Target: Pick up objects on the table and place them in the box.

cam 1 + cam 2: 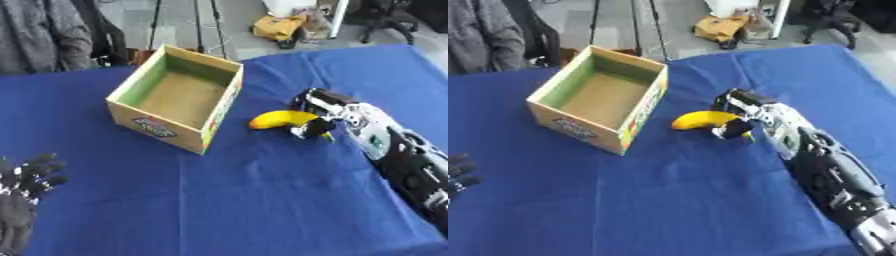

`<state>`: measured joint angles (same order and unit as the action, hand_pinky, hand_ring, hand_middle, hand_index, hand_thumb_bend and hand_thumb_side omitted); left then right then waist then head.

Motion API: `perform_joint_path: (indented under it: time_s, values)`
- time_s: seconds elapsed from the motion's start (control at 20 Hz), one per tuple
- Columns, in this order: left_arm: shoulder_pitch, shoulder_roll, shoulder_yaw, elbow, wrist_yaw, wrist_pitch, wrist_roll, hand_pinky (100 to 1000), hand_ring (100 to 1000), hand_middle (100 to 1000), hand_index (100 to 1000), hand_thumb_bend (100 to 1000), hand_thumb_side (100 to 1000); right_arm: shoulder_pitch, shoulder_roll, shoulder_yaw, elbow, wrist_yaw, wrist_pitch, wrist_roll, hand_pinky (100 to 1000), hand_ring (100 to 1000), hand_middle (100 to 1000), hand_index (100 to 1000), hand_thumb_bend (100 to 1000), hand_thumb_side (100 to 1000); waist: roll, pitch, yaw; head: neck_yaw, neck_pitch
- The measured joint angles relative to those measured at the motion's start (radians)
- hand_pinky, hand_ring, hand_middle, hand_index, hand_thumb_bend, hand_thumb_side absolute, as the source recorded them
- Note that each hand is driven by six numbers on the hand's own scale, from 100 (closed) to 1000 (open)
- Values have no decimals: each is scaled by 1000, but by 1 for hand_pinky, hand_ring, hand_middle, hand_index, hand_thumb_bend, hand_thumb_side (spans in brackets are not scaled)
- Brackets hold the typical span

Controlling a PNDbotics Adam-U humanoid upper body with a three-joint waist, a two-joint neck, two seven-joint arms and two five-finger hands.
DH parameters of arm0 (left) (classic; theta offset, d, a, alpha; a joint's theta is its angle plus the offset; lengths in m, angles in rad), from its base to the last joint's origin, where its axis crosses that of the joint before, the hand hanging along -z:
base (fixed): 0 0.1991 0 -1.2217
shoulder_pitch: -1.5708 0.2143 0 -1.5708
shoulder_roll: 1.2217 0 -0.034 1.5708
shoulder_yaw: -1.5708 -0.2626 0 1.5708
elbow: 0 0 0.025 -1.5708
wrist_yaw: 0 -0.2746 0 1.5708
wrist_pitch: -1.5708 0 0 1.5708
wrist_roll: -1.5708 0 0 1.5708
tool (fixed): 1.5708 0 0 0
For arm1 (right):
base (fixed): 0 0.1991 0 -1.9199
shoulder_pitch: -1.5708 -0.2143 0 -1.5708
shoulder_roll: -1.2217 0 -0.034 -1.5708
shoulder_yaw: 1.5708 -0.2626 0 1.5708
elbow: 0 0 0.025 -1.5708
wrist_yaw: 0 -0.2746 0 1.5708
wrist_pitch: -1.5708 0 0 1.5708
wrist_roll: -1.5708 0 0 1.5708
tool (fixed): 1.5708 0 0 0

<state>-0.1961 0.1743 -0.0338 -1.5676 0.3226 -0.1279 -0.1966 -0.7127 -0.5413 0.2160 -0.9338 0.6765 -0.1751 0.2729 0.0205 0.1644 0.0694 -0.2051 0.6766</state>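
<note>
- Fingers of the black-and-silver right hand (317,116) curl round the stem end of the yellow curved banana (280,119), gripping it.
- That banana sits low over the blue tablecloth (262,200), just at 3 o'clock of the open cardboard box (149,122), apart from its wall.
- Inside, the box shows a bare brown floor and green walls.
- At 8 o'clock, the left hand (26,177) rests idle, fingers spread and straight.
</note>
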Motion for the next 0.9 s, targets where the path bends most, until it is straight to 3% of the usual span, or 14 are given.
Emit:
perform_joint_path:
  time_s: [0.25,0.9]
  values:
    - [0,0,0,0,1,0,0,719,769,736,564,236,1000,0,0,0,0,2,0,0,406,483,553,657,100,261,1,0,0,0,0]
    - [0,0,0,0,2,0,0,719,769,736,564,236,1000,0,-1,8,-36,5,1,-11,396,472,547,651,100,257,2,-1,-1,0,0]
